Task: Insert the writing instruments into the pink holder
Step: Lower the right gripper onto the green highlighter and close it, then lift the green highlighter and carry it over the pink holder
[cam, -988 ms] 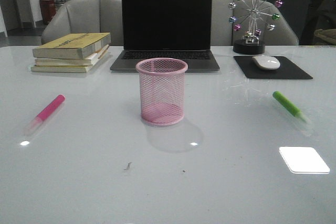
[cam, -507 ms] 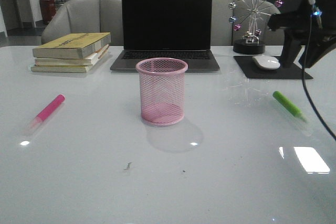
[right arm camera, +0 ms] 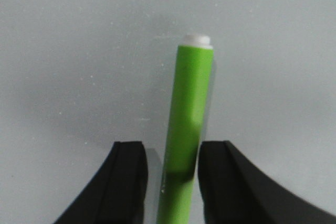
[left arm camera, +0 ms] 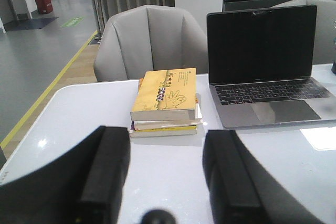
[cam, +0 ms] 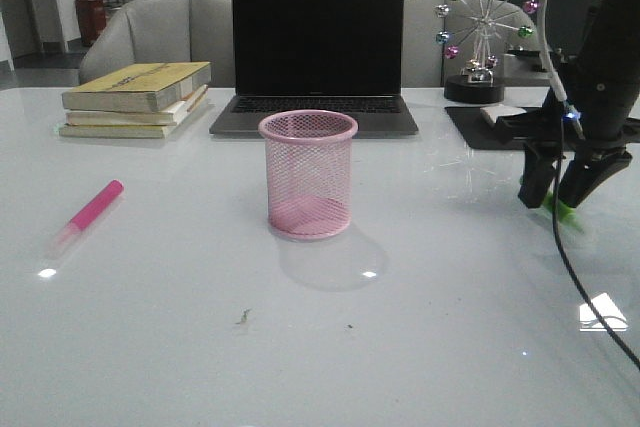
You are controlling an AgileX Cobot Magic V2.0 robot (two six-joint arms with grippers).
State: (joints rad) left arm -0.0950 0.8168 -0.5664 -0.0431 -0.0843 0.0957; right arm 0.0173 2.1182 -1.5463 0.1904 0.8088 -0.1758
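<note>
Right wrist view: green marker [right arm camera: 186, 129] lying between the right claw's [right arm camera: 172, 179] parted fingers (touching one).

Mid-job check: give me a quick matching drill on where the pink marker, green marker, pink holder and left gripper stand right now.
Things:
1. pink marker
2. green marker
3. pink holder
4. left gripper

States:
A. between the open fingers of the right gripper
B. upright and empty, in front of the laptop
C. open, holding nothing, facing the stack of books
D. lying untouched on the table's left side

Pairs: 1-D, 2-A, 3-B, 4-C
</note>
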